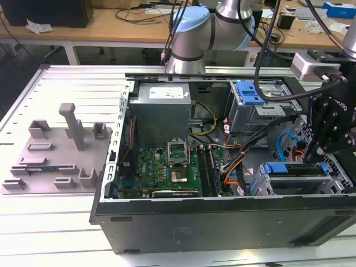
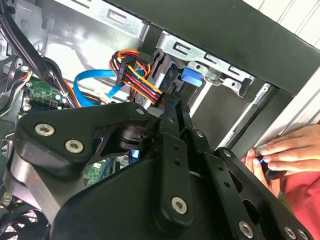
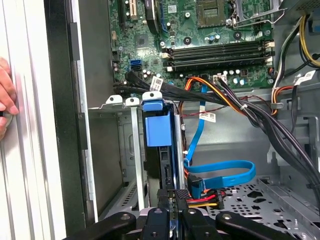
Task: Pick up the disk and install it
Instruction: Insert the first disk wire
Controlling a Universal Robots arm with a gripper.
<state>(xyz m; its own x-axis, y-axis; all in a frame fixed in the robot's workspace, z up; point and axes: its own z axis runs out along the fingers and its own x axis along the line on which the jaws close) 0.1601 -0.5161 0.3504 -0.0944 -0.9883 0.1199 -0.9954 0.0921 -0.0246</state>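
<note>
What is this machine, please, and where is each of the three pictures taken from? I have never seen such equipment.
It is a robot arm working over an open computer case on a metal table. The exterior view looks from a camera off the arm. Both wrist views come from cameras on the arm, looking past its black gripper into the case. The gripper is at the disk, which stands in its metal bay with a blue bracket on it. Coloured cables lie beside it. A grey plastic tray rests on the table beside the case. A person's hand touches the case edge.
</note>
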